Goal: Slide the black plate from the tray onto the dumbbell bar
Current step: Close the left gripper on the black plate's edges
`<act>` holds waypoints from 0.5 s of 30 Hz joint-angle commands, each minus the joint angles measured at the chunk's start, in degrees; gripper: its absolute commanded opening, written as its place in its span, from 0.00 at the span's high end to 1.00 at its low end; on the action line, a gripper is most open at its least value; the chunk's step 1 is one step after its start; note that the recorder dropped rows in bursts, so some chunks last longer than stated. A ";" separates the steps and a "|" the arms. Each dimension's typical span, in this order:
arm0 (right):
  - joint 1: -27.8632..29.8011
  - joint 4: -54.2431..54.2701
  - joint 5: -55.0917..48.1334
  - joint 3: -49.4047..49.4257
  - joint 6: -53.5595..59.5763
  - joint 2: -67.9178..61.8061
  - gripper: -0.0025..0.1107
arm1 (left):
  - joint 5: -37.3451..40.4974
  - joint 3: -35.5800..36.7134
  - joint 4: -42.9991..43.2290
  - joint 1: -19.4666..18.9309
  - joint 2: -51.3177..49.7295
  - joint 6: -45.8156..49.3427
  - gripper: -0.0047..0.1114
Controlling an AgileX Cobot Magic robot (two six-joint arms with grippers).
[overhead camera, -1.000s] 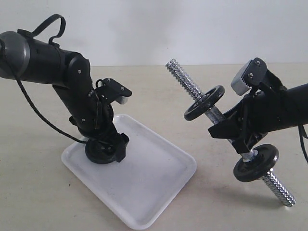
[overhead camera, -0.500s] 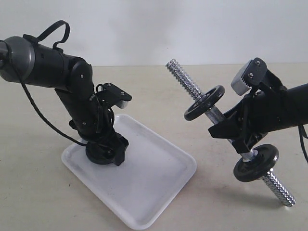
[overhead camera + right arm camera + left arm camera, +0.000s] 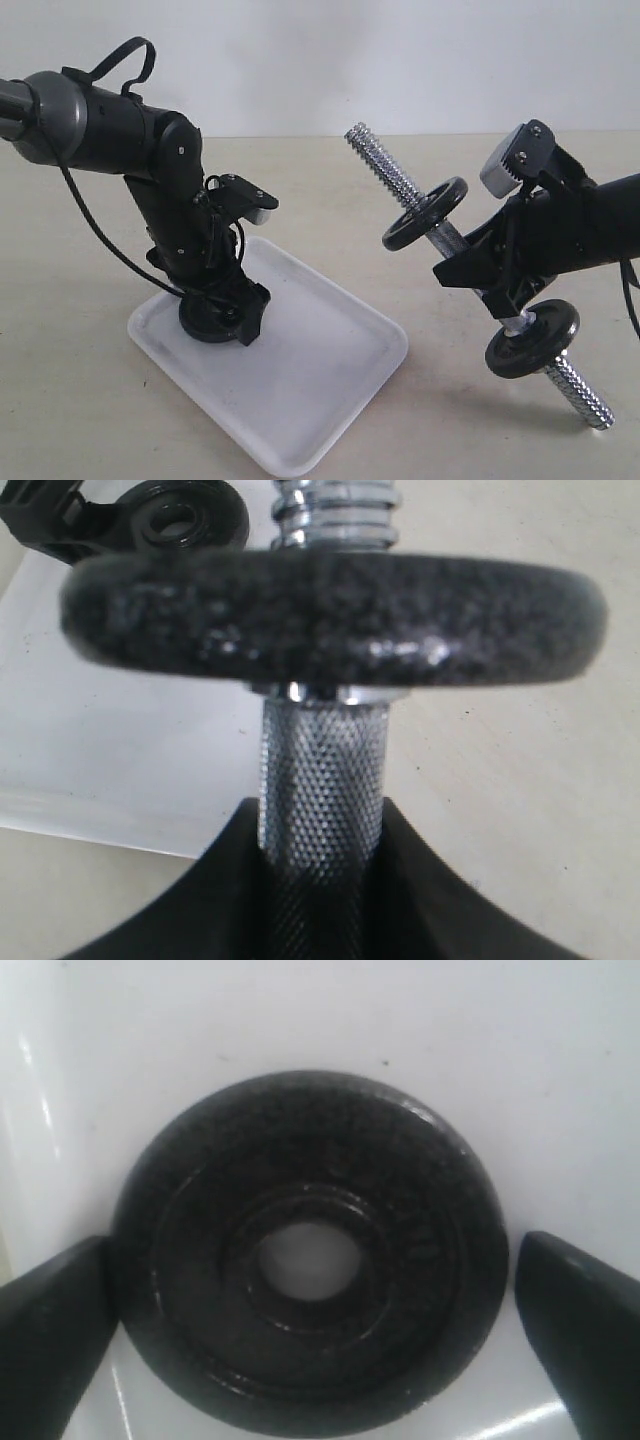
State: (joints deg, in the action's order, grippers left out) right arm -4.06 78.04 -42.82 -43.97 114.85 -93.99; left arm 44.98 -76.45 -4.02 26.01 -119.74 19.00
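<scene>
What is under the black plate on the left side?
The white tray lies under the black plate; its white floor shows through the centre hole. Whatever else is beneath the plate is covered.

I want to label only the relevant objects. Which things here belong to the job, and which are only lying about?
Belong to the job: black plate, white tray, dumbbell bar, left end effector, right end effector.

Only there: upper disc and lower disc, both already on the bar; table.
</scene>
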 commanded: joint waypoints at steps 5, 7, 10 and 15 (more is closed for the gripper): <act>0.09 7.32 -6.61 -1.96 -0.30 3.06 0.98 | 2.02 -1.99 1.08 0.04 -0.78 -0.99 0.01; 0.09 7.32 -6.61 -1.96 -0.30 3.06 0.98 | 2.02 -1.99 1.08 0.04 -0.78 -0.99 0.01; 0.09 7.32 -6.61 -1.96 -0.30 3.06 0.98 | 2.28 -1.99 1.08 0.04 -0.70 -0.99 0.01; 0.09 7.32 -6.61 -1.96 -0.30 3.06 0.98 | 2.19 -1.99 1.08 0.04 -0.70 -1.25 0.01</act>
State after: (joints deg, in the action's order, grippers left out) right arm -4.06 78.04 -42.82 -43.97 114.85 -93.99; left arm 47.18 -77.96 -3.21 26.01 -120.22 18.69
